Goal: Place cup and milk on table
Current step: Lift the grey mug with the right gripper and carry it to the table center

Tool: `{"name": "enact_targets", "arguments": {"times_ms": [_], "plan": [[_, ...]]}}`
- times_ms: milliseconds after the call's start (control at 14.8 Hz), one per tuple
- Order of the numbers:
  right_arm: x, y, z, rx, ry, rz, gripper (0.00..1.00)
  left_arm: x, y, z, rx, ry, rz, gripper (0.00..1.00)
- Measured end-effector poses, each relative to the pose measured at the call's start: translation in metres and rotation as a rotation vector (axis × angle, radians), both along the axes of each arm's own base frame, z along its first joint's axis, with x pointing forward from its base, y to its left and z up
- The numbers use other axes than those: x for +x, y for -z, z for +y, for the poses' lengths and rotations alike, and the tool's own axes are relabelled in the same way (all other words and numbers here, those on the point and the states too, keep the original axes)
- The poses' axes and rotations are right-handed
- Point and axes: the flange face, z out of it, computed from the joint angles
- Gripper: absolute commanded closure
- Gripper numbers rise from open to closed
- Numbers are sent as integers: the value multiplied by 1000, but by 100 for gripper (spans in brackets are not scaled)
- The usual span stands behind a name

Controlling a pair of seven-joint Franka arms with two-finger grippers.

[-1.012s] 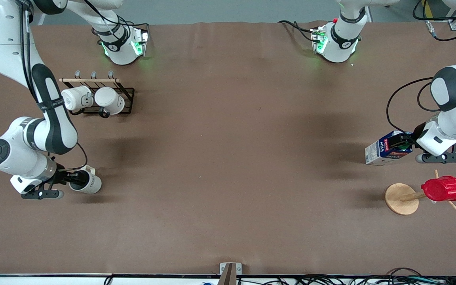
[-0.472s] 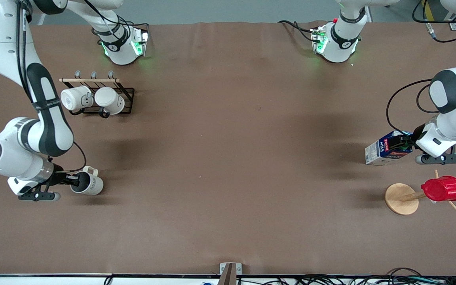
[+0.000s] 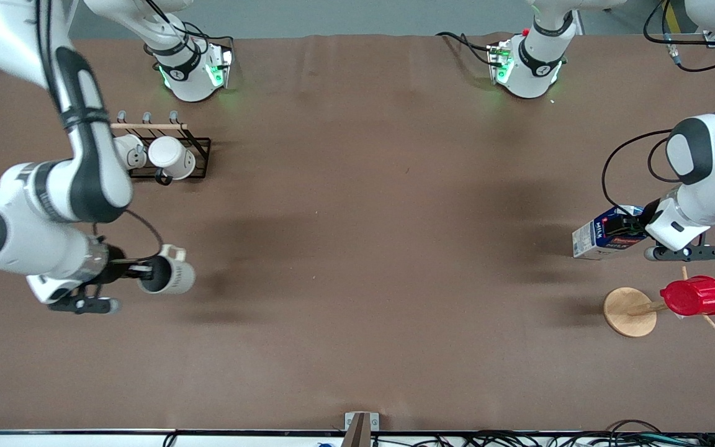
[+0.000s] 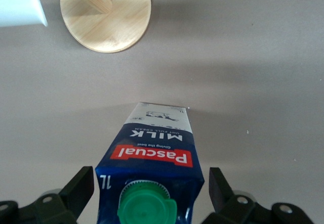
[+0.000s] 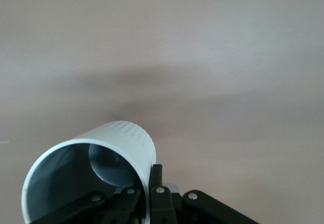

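The cup point(image 3: 174, 277) is a light grey-white mug with a grey inside point(image 5: 96, 173). My right gripper point(image 3: 145, 273) is shut on its rim, one finger inside and one outside point(image 5: 152, 186). It holds the cup upright above the table point(image 3: 357, 248), toward the right arm's end. The milk point(image 3: 606, 234) is a blue and white carton with a green cap point(image 4: 147, 208), standing on the table toward the left arm's end. My left gripper point(image 3: 640, 226) is open around its top point(image 4: 147, 188), with a gap between each finger and the carton.
A black wire rack point(image 3: 199, 158) with two white mugs stands near the right arm's base. A red ribbed cup point(image 3: 694, 296) hangs on a wooden stand with a round base point(image 3: 629, 311), nearer to the front camera than the milk; the base also shows in the left wrist view point(image 4: 105, 11).
My right gripper has risen with the cup and carried it toward the table's middle. The milk stays in place; my left gripper has shifted slightly at its top.
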Motion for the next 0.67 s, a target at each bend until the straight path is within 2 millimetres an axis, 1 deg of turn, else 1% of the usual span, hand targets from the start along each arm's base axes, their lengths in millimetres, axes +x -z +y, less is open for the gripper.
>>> {"name": "enact_targets", "arguments": {"times_ms": [67,202,337,405,540,607,675], "plan": [[-8,-3,41,-6,15,3,100,0,2,0,0,0,3,0],[-30,-2,119,-17,33,13,100,1,5,0,1,1,5,0],[-55,0,184,-23,27,12,100,1,5,0,2,3,-1,0],[-66,0,211,-21,27,3,99,2,5,-1,2,5,-7,0],[-87,6,255,-14,42,-19,99,3,4,0,3,16,-15,7],[-97,16,276,-10,59,-30,99,3,4,0,3,19,-17,13],[-107,30,296,-8,75,-39,99,3,4,0,3,20,-19,21]]}}
